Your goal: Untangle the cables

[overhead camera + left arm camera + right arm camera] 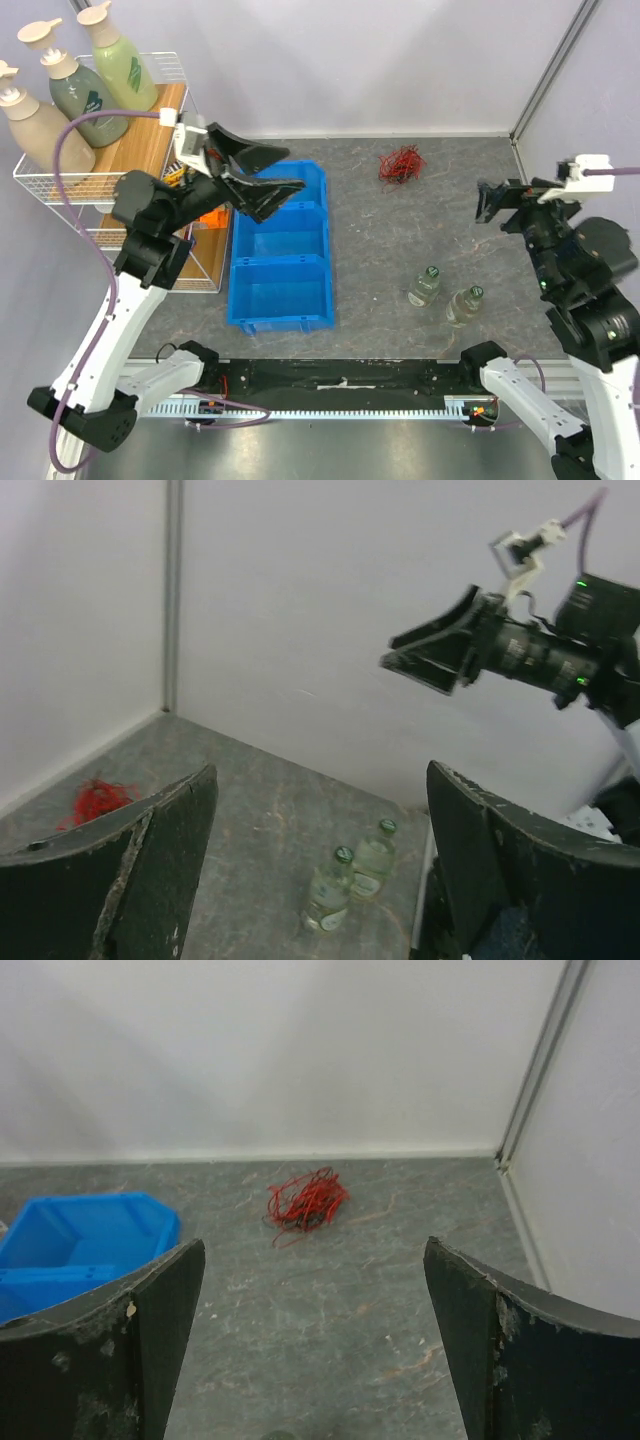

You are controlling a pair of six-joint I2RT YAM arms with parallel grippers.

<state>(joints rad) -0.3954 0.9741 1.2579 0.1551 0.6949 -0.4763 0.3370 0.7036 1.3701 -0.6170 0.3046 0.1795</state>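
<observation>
Well, cables (401, 164), grey table (390, 245), pale walls (400, 60)

Lighting: bright, even, diffuse, from above; pale walls carry a faint lilac cast. Shadows: soft and short beside the blue bin (280, 250) and bottles (445, 297). Focus: top view sharp; wrist views softer, near fingers (100, 1360) dark, slightly blurred.

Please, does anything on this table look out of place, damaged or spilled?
Only the cables stand out: a red knotted clump lying alone on the table near the far wall. The two small bottles stand upright and nothing is spilled. The fingers of the right gripper look chipped at their edges.
</observation>
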